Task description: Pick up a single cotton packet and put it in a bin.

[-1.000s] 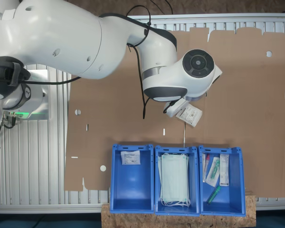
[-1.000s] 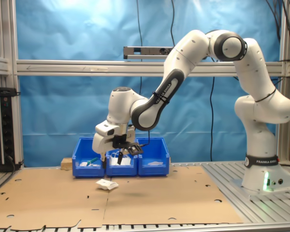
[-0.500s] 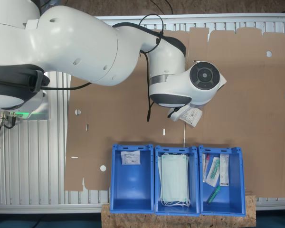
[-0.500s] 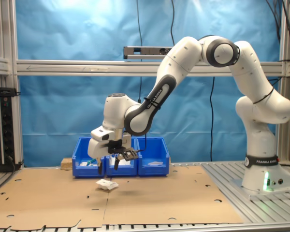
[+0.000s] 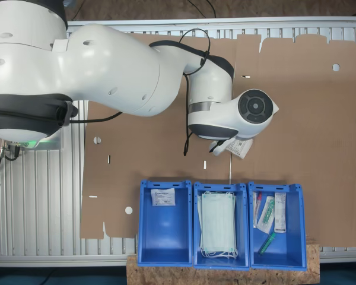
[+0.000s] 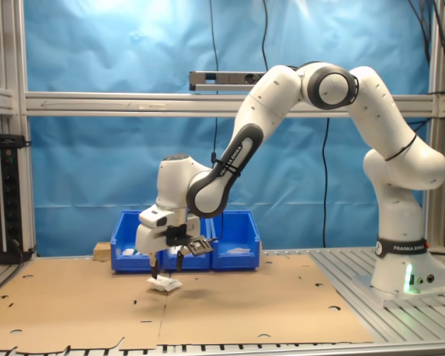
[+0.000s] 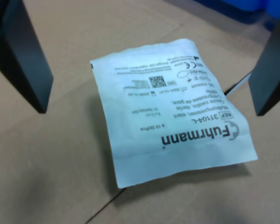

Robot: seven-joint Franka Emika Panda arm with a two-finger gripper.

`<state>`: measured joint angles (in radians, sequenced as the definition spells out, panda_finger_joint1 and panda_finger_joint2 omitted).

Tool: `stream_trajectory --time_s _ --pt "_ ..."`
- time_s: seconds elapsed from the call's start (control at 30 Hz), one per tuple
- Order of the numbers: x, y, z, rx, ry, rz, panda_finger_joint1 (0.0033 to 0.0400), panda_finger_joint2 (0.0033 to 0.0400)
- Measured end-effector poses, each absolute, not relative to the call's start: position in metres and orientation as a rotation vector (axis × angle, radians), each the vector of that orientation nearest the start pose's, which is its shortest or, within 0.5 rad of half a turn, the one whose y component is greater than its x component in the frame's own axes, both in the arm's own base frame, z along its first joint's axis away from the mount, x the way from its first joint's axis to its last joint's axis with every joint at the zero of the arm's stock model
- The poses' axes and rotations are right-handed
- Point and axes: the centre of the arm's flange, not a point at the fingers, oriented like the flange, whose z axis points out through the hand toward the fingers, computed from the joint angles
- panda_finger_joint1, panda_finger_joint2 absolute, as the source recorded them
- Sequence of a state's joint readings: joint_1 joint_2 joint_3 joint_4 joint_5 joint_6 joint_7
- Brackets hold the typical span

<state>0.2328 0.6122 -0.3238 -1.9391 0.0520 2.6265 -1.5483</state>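
My two dark fingers [image 7: 23, 56] are wide apart. One stands on each side of the small flat white cotton packet [image 7: 170, 112], and neither one touches it. I hold nothing. In the second exterior view my fingers [image 6: 167, 265] hang just above that white packet [image 6: 165, 283].

The packet lies on the brown cardboard surface [image 7: 60, 177]. It has small dark print on its face. One edge is lifted a little and makes a shadow on the cardboard. A thin seam in the cardboard runs under it.

In the first exterior view my white arm [image 5: 225, 116] covers part of the packet [image 5: 242, 148], and one corner sticks out.

Past the packet, at the far edge of the cardboard, three blue plastic bins stand side by side, touching. In the first exterior view, the bin at the first exterior view's left [image 5: 143, 237] has one small white packet [image 5: 163, 196] lying in it near the rim. The middle bin [image 5: 195, 261] holds a stack of pale green face masks [image 5: 218, 224]. The bin at the first exterior view's right [image 5: 297, 237] holds long narrow packets [image 5: 280, 212] and a green tube [image 5: 266, 243].

Nothing lies between the packet and the bins but bare cardboard.
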Motion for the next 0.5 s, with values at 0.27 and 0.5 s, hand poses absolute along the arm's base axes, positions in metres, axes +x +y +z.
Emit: stream_trajectory --time_s 0.27,0.5 --pt "0.639 -0.06 0.176 -2.425 -2.265 0.066 0.04 0.04" --pt "0.642 -0.068 0.164 -2.404 -2.272 0.07 0.04 0.04"
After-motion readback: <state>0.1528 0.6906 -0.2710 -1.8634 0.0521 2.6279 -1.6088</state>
